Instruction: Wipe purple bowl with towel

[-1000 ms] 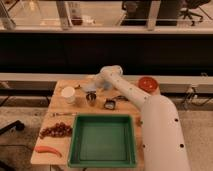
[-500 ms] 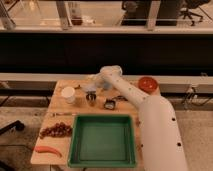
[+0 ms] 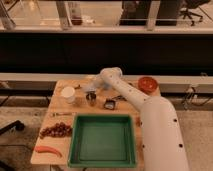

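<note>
The white arm reaches from the lower right across the wooden table, with its elbow near the back middle. My gripper is at the arm's end, low over the back of the table, just behind a small metal cup. The purple bowl does not show in this view. A bit of the grey-blue towel shows under the arm at the back middle; the arm may cover the rest. The smaller orange-red bowl stands at the back right corner.
A green tray fills the front middle. A white cup stands at the back left, and a small dark object lies right of the metal cup. Dark grapes and an orange-red pepper lie front left.
</note>
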`<action>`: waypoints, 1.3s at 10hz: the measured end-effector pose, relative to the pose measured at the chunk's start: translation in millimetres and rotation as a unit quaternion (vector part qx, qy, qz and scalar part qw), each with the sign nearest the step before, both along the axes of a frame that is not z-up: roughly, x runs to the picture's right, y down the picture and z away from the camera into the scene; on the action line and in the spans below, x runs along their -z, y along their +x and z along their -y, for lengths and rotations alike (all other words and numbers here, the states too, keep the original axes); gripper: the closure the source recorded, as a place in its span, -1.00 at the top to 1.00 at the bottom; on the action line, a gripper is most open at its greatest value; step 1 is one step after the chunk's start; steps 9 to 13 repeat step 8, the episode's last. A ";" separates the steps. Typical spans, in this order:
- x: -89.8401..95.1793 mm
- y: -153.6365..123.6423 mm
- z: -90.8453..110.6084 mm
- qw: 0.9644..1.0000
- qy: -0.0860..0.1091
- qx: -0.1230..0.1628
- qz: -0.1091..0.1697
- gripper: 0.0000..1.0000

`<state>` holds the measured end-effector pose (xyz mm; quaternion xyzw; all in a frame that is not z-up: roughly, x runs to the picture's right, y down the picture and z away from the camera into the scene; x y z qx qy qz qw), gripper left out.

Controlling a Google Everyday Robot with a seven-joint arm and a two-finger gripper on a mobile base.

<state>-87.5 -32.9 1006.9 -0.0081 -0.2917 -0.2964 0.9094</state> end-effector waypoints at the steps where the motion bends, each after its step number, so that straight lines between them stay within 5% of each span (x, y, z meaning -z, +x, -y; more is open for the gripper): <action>1: 0.2 -0.1 0.2 1.000 0.003 0.000 0.002 0.60; 13: -4.3 2.6 1.9 1.000 0.020 0.005 0.008 0.60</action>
